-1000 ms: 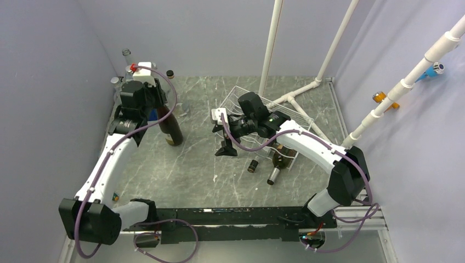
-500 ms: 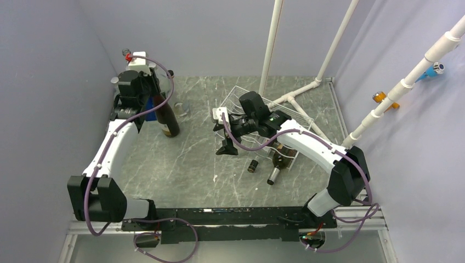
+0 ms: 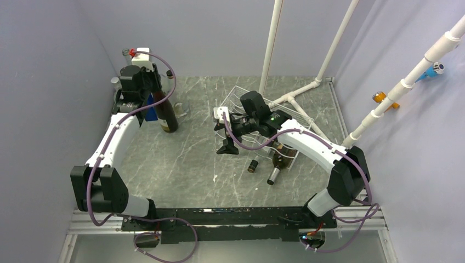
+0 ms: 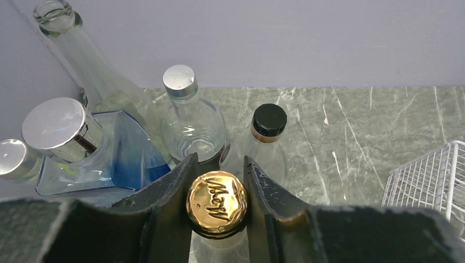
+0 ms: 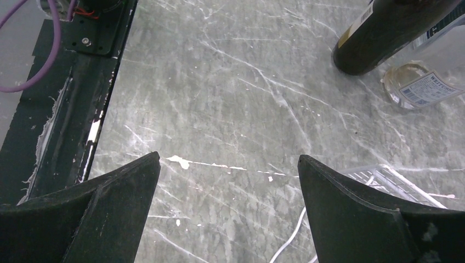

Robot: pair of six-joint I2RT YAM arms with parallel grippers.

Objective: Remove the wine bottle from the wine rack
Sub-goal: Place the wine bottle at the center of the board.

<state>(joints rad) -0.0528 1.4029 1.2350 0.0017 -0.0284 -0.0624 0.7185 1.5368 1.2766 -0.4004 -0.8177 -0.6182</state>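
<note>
Marbled table (image 3: 192,164), one wine rack (image 3: 237,97), two racked bottles (image 3: 282,160), one wine bottle (image 3: 167,116) clamped

Left wrist: wine bottle (image 4: 217,204) body hidden under left claw (image 4: 218,183), only its top shows. Also wine rack (image 4: 425,181) cut off at right edge.

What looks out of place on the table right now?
In the wine rack, a labelled bottle and a dark-capped bottle lie with necks poking past its near edge. Nothing looks spilled or broken.
</note>
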